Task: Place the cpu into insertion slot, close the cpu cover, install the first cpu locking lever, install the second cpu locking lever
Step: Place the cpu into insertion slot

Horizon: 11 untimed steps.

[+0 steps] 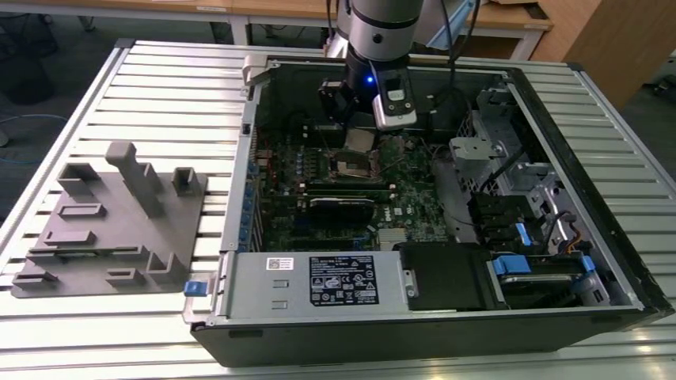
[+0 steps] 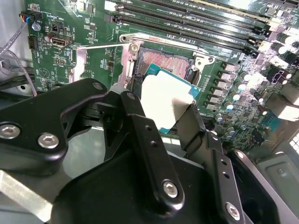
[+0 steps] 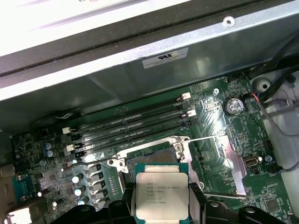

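Observation:
My gripper (image 3: 161, 205) is shut on the cpu (image 3: 161, 193), a flat square chip with a silver-grey printed top, held by its two opposite edges. In the second wrist view the black fingers (image 2: 135, 116) clamp the cpu (image 2: 163, 98) just above the motherboard. The insertion slot (image 3: 154, 156) is a dark square socket with a metal rim. It lies open beside the chip, and its reddish contact field (image 2: 163, 63) is bare. Two thin lever rods (image 3: 205, 137) stick out sideways from the socket. I can tell the cpu cover apart from the socket's metal frame. In the exterior view the gripper (image 1: 359, 138) hangs over the socket (image 1: 354, 165).
The green motherboard (image 1: 317, 198) lies inside an open computer case (image 1: 549, 142) on a slatted metal table (image 1: 158, 87). Long black memory slots (image 3: 131, 126) run beside the socket. A drive cage and cables (image 1: 496, 158) fill the exterior view's right. A grey fixture (image 1: 116, 222) stands at its left.

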{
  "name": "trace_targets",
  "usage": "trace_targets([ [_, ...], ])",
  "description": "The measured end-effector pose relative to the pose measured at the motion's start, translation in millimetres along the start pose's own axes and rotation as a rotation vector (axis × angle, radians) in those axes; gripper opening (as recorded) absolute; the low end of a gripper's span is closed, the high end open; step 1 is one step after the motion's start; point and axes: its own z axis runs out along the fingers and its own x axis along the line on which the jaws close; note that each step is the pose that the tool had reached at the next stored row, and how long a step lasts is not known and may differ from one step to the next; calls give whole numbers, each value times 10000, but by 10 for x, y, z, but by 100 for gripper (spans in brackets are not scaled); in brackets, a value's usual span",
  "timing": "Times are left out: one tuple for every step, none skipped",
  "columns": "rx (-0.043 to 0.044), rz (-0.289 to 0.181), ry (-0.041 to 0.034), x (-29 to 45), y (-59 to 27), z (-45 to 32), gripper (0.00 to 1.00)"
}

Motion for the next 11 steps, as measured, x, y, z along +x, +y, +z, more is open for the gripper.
trace_targets([
  [0,10,-1,0,0,0,54],
  [0,18,-1,0,0,0,54],
  [0,26,-2,0,0,0,54],
  [-1,32,-3,0,0,0,54],
  [0,39,-3,0,0,0,54],
  [-1,45,-4,0,0,0,54],
  [0,51,-5,0,0,0,54],
  [-1,57,-5,0,0,0,54],
  [-1,61,-5,0,0,0,54],
  [-1,66,-6,0,0,0,54],
  [-1,72,-6,0,0,0,54],
])
